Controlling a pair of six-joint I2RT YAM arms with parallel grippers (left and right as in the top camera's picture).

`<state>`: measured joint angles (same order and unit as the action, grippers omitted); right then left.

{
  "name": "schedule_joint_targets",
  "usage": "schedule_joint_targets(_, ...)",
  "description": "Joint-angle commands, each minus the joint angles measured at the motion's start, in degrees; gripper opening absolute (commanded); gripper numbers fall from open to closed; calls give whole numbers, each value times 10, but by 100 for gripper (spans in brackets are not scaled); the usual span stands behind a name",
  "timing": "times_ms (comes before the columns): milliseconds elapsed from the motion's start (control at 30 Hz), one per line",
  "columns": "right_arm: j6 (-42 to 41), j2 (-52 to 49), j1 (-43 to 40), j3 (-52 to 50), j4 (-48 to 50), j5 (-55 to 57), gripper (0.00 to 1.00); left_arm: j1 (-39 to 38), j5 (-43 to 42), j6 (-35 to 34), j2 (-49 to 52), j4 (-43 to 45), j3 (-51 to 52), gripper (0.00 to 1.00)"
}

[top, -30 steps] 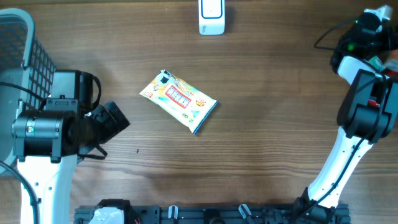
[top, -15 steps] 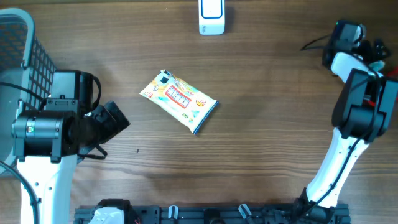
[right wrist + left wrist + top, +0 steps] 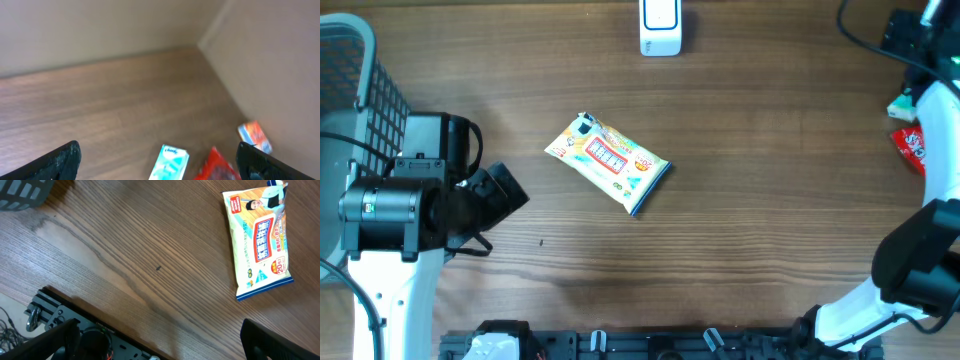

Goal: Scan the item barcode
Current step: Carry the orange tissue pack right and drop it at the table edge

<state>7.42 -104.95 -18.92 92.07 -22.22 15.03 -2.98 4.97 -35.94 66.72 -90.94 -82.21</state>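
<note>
While the packet [image 3: 608, 163] lies flat on the table [image 3: 770, 220], the left pincer [image 3: 157, 332] stands spread, empty; the right pincer [image 3: 157, 152] likewise.

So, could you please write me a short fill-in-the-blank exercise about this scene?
The yellow packet lies flat on the wooden ___. The white scanner sits at the ___ edge of the overhead view. The mesh basket stands beside the ___ arm. The left gripper has its jaws ___.
Missing words: table; top; left; open.
</note>
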Motion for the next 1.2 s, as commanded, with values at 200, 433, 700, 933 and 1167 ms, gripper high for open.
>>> schedule_joint_targets(200,-155,-118,-189,0,-15,-120,100,3,0,-8,0,0,0,100)
schedule_joint_targets(433,-149,-159,-230,0,122,-182,74,3,0,-8,0,0,0,100)
schedule_joint_targets(700,-199,-209,-244,17,158,-182,8,3,0,-8,0,0,0,100)
schedule_joint_targets(933,-159,-222,-261,96,53,-149,4,3,0,-8,0,0,0,100)
schedule_joint_targets(1167,-149,-200,-224,96,10,-273,4,3,0,-8,0,0,0,100)
